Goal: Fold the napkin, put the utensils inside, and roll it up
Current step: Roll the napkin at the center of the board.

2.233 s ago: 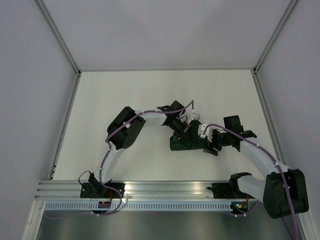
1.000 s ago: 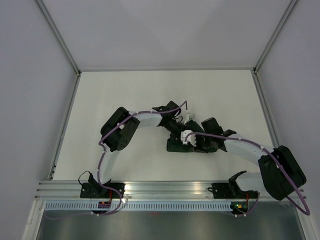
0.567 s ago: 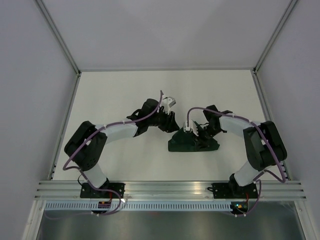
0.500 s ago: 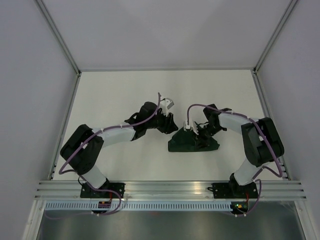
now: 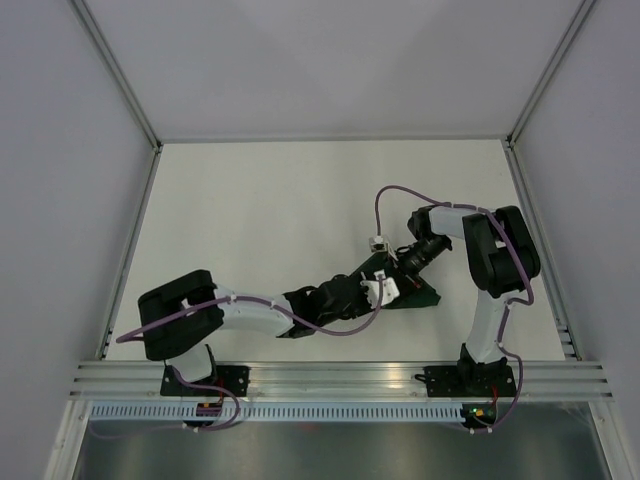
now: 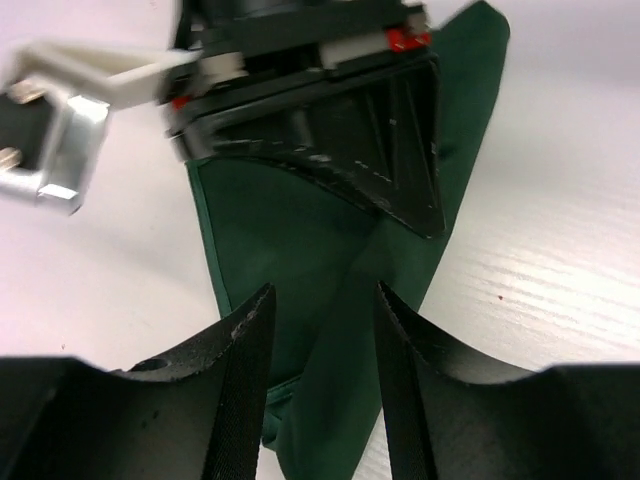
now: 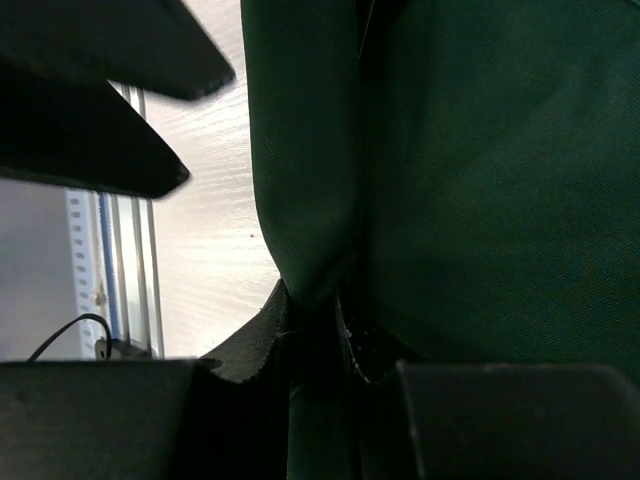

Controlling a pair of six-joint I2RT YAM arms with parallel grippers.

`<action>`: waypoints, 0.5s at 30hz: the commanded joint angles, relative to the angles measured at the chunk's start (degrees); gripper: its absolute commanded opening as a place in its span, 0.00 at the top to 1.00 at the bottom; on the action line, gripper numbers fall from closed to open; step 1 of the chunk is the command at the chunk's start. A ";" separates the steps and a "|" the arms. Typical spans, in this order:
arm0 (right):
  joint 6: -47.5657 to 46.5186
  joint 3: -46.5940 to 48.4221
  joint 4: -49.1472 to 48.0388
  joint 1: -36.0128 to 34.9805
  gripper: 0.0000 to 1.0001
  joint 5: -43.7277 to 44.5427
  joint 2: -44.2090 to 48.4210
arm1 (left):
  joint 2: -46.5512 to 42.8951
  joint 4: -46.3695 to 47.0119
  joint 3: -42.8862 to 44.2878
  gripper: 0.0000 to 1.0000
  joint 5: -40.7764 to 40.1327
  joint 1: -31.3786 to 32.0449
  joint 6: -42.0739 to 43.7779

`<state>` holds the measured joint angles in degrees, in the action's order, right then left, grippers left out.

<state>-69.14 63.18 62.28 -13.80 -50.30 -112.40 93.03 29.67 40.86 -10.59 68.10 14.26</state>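
- The napkin (image 6: 285,250) lies folded and bunched on the white table (image 5: 300,200), right of centre and toward the near edge. From overhead the two wrists hide most of it.
- The right gripper (image 7: 312,335) is clenched on a raised fold of the napkin. Dark green cloth fills the narrow slot between its fingers, and more cloth spreads away from them.
- The left gripper (image 6: 320,385) is released, its jaws standing apart. It is raised over the near end of the napkin, and a crease of the cloth runs up through the gap between the two fingers. Neither finger visibly presses on the cloth.
- The two grippers meet over the napkin from opposite ends. In the left wrist view the right gripper's black body covers the far part of the cloth.
- The left arm lies low and stretched out from its base at the near left, reaching rightward across the table.
- The right arm rises from its base at the near right, bends at the elbow and turns its wrist leftward to the cloth.
- A purple cable (image 5: 400,190) loops above the right wrist.
- An aluminium rail (image 5: 330,375) runs along the near edge of the table.
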 commanded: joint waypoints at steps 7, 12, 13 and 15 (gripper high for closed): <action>-4.16 0.10 -1.37 0.27 0.91 2.84 -3.88 | 9.70 -4.35 8.70 0.48 -1.72 6.08 15.36; -3.63 0.10 -1.90 0.27 0.91 3.19 -4.23 | 12.34 -6.73 10.38 0.39 -0.22 6.00 15.45; -3.54 0.10 -1.90 0.35 0.91 3.11 -4.23 | 12.69 -6.64 10.47 0.39 -0.13 6.00 15.27; -3.37 0.10 -1.99 0.36 0.91 3.19 -4.23 | 14.28 -6.82 10.90 0.39 0.13 6.00 15.09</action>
<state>-69.23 63.46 65.39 -13.61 -50.76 -114.39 105.45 23.68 49.65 -11.62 74.17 26.68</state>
